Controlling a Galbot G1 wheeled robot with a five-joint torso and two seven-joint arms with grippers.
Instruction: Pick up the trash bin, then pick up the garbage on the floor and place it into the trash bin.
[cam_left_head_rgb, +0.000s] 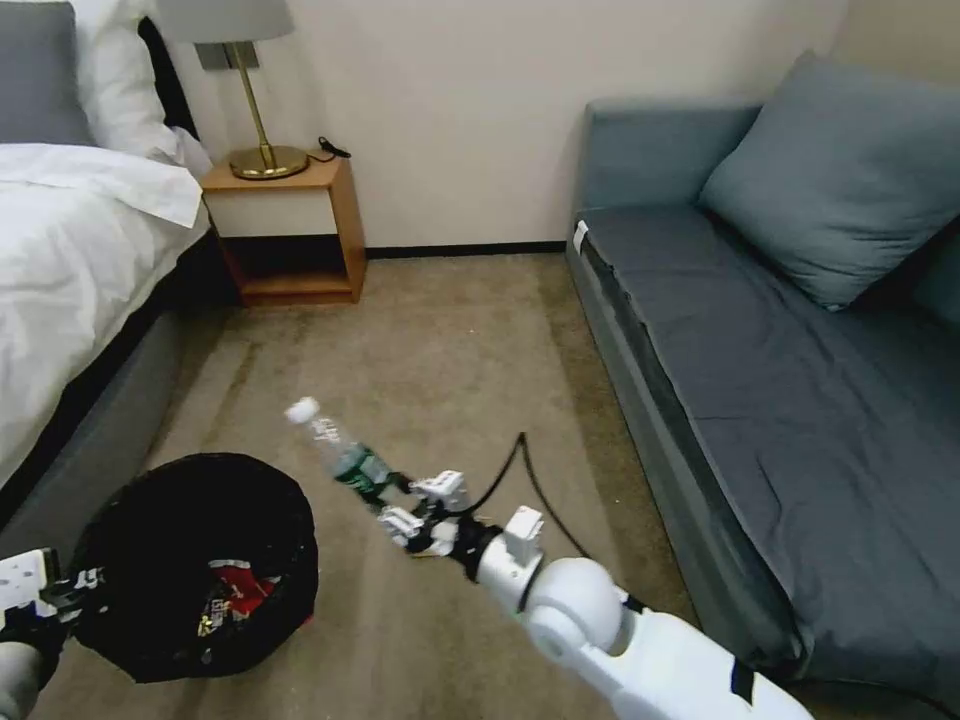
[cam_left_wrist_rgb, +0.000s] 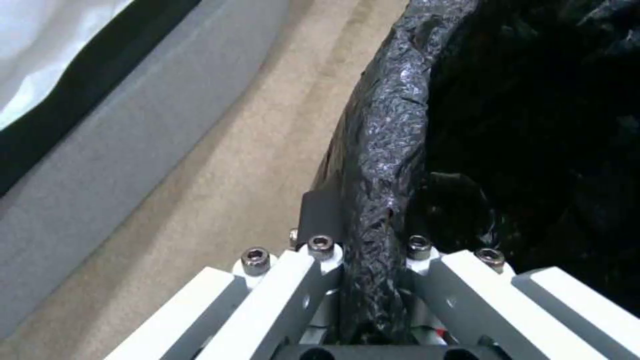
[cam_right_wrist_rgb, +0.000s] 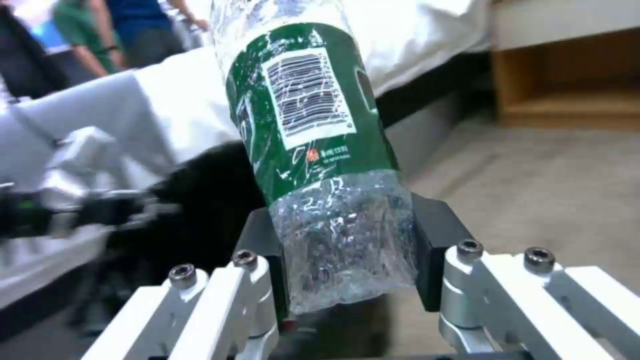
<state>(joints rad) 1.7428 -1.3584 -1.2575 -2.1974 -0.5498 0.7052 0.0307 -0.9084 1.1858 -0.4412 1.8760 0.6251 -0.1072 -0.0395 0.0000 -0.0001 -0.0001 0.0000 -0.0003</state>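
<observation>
The trash bin (cam_left_head_rgb: 195, 565), lined with a glossy black bag, is at the lower left of the head view, with red-white and yellowish garbage (cam_left_head_rgb: 232, 600) lying inside. My left gripper (cam_left_head_rgb: 60, 592) is shut on the bin's left rim (cam_left_wrist_rgb: 380, 165); the crinkled bag edge runs between its pads. A clear plastic bottle (cam_left_head_rgb: 340, 455) with a green label and white cap is held above the carpet, right of the bin. My right gripper (cam_left_head_rgb: 410, 508) is shut on the bottle's base (cam_right_wrist_rgb: 343, 240), and the bottle's cap end tilts up and away from the gripper.
A bed with white sheets (cam_left_head_rgb: 70, 260) runs along the left, close to the bin. A wooden nightstand (cam_left_head_rgb: 290, 225) with a brass lamp (cam_left_head_rgb: 262, 150) stands at the back. A grey sofa (cam_left_head_rgb: 780, 380) lines the right. Beige carpet (cam_left_head_rgb: 450, 340) lies between.
</observation>
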